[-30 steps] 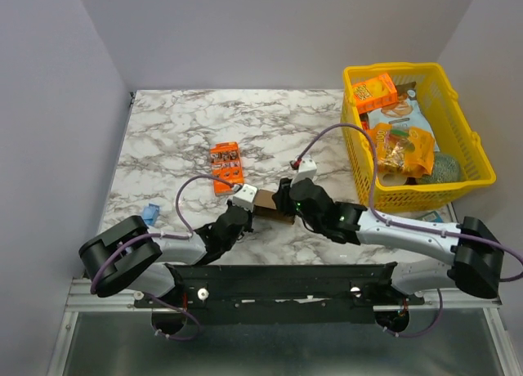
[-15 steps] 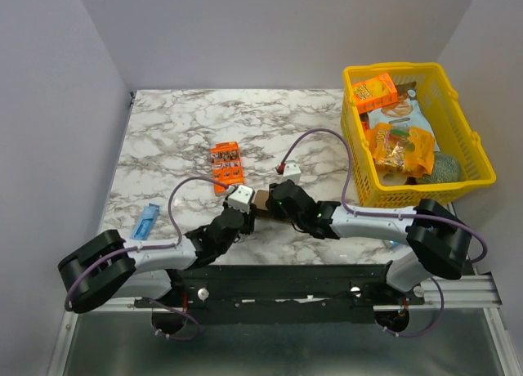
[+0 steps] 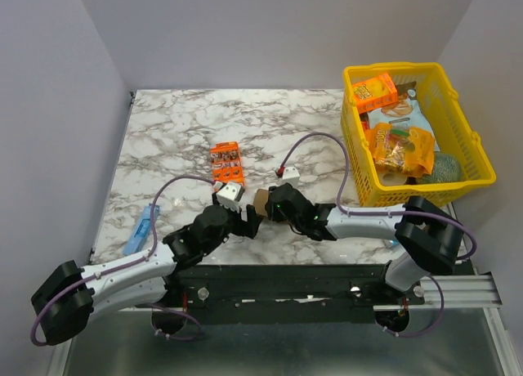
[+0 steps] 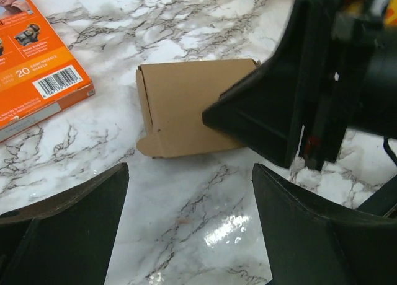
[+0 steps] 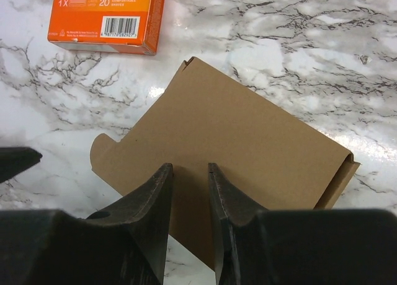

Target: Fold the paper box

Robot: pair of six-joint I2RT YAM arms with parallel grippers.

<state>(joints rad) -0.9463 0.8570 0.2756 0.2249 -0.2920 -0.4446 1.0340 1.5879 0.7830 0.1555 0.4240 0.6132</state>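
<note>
Lying flat on the marble surface (image 3: 163, 139), brown paper box (image 4: 192, 105), long axis nine-to-three, just at twelve o'clock of released left claw (image 4: 189, 229); nearly clenched right claw (image 5: 189, 192) nearer, pressing its top.

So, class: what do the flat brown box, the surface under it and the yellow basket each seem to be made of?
Flat brown box: matte, creased, apparently plain cardboard. White grey-veined tabletop: glossy with glare; marble or a marble-look laminate. Yellow basket: probably moulded plastic, with a slotted lattice wall.
</note>
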